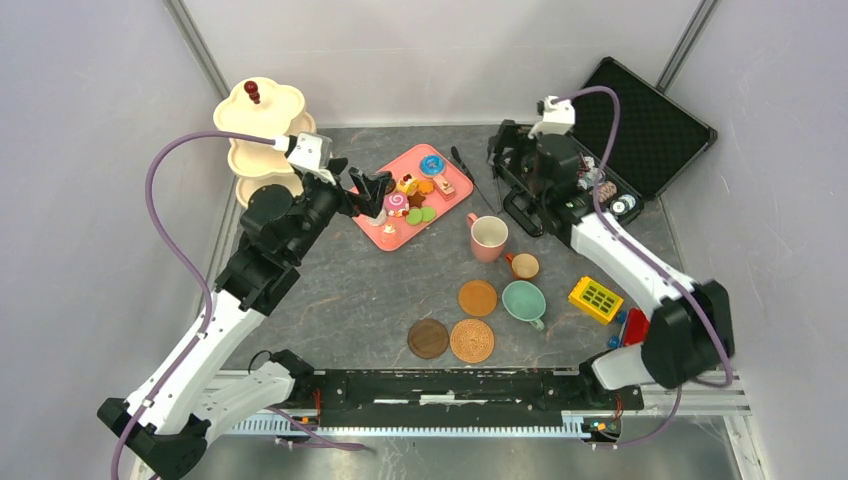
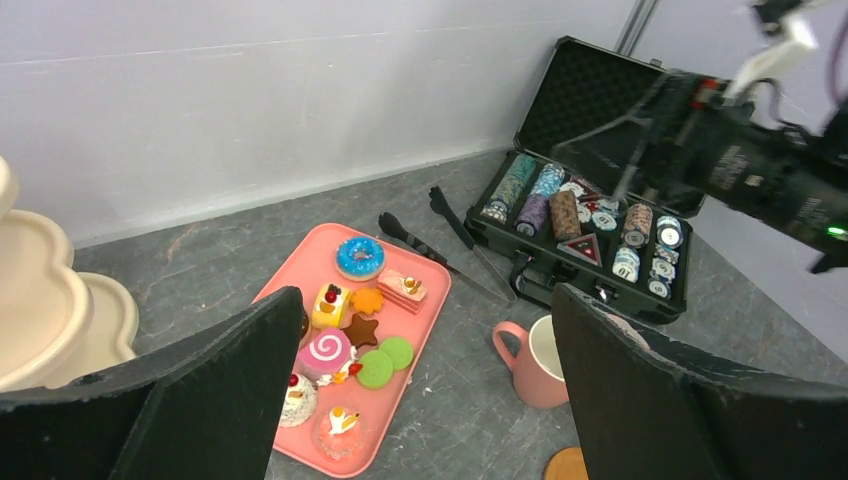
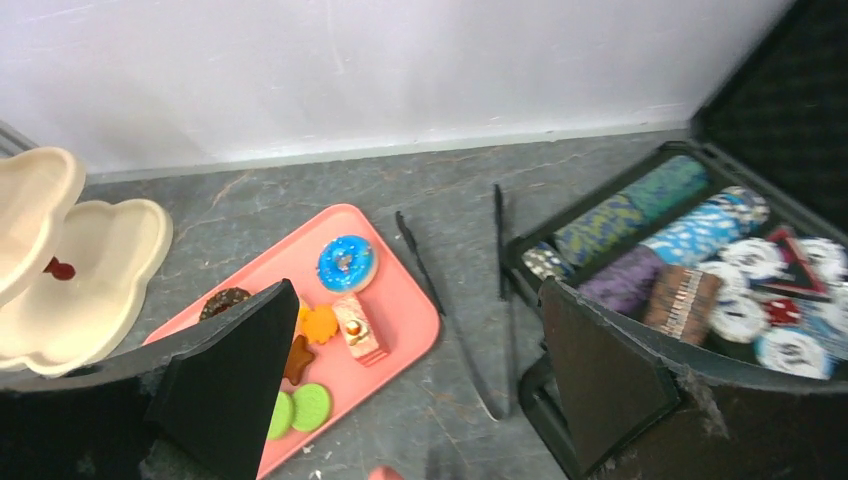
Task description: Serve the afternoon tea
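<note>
Small toy pastries (image 1: pixel 412 198) lie on a pink tray (image 1: pixel 447 163); they also show in the left wrist view (image 2: pixel 345 335) and the right wrist view (image 3: pixel 345 265). The cream three-tier stand (image 1: pixel 262 135) with a red knob stands at the back left. A pink cup (image 1: pixel 488 237), a brown cup (image 1: pixel 523 266) and a teal cup (image 1: pixel 524 301) stand mid-table near three round coasters (image 1: pixel 471 340). My left gripper (image 1: pixel 376 190) is open and empty above the tray's left edge. My right gripper (image 1: pixel 512 152) is open and empty beside the chip case.
An open black case (image 1: pixel 620 140) of poker chips (image 2: pixel 585 215) lies at the back right. Black tongs (image 1: pixel 472 178) lie between the tray and the case. A yellow gridded block (image 1: pixel 595 299) sits at the right, by the right arm.
</note>
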`<act>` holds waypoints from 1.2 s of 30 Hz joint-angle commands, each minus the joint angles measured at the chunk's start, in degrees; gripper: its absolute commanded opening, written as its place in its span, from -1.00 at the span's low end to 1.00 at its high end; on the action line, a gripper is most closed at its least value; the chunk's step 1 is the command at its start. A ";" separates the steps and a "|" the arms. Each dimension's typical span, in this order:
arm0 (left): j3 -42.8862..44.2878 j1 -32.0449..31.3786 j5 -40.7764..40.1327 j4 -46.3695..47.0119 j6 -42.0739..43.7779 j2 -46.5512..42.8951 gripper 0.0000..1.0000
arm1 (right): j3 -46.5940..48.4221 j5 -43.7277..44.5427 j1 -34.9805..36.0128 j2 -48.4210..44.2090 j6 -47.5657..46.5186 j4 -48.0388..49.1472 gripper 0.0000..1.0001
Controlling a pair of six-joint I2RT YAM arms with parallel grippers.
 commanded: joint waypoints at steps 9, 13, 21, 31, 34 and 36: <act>0.47 -0.10 3.71 2.74 1.29 -0.54 1.00 | 20.36 4.37 1.54 24.63 2.19 -12.83 0.65; 0.20 -0.11 3.60 2.91 1.12 -0.10 1.00 | 21.52 6.91 1.52 27.83 2.96 -14.20 0.47; 1.43 -0.18 7.79 1.90 -0.02 1.62 1.00 | 22.99 11.40 1.24 33.33 4.75 -17.23 0.37; 1.25 -0.18 5.88 1.49 1.37 2.84 1.00 | 24.53 11.55 0.28 39.41 4.93 -17.20 0.01; 1.25 -0.21 5.87 1.48 1.46 3.29 1.00 | 24.96 12.04 0.29 40.96 4.51 -17.21 0.00; 1.25 -0.23 5.90 1.48 1.29 3.46 1.00 | 25.28 11.65 0.27 41.93 3.75 -16.77 -0.02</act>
